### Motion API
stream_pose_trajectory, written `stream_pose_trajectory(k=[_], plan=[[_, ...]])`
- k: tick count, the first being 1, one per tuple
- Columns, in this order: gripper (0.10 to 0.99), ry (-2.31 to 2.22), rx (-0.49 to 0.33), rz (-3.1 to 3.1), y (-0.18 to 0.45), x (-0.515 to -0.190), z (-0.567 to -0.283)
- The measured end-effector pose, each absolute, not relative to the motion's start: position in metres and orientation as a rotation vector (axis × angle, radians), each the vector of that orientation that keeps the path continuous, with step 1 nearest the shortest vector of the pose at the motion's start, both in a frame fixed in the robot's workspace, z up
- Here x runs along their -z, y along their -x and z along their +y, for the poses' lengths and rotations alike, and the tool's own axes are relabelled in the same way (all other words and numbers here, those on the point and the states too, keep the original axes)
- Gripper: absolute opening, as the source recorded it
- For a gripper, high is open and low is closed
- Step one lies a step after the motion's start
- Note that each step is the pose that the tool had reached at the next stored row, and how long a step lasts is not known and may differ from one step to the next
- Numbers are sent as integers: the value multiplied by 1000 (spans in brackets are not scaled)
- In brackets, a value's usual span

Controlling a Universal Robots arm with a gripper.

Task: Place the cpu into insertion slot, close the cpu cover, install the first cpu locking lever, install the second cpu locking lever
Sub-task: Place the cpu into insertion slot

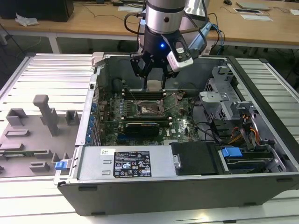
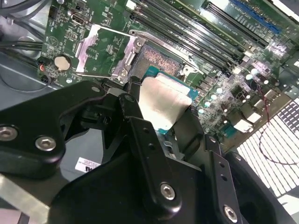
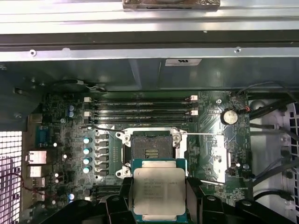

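Item: cpu (image 3: pixel 159 190), a flat square chip with a dull silver lid, faint print on top and a blue-green board edge around it. It is clamped by two opposite edges between the black fingers (image 3: pixel 116 205) of the gripper (image 1: pixel 153 80) and hangs above the motherboard inside the open computer case (image 1: pixel 261 77), clear of the socket.

Just beyond it is the insertion slot (image 3: pixel 150 150), a black-framed square with its pin field uncovered. The cpu cover (image 3: pixel 216 157), a silver frame plate, is swung open and lies beside the slot. A locking lever (image 3: pixel 100 127), a thin wire rod, runs out from the opposite corner.

Farther off are the memory slots (image 3: pixel 140 107), long black rows, and a coin battery (image 3: pixel 229 115) past the cover. The grey case wall (image 3: pixel 93 74) is farthest.
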State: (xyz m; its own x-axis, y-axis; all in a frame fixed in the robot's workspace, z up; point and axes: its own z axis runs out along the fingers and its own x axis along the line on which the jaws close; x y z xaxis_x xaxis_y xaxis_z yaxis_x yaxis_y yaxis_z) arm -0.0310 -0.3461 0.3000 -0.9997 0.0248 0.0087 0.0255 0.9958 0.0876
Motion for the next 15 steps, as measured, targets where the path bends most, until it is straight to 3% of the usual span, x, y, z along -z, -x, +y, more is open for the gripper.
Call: stream_pose_trajectory(k=[15], plan=[[537, 46, 112, -3132, 32, -270, -342]])
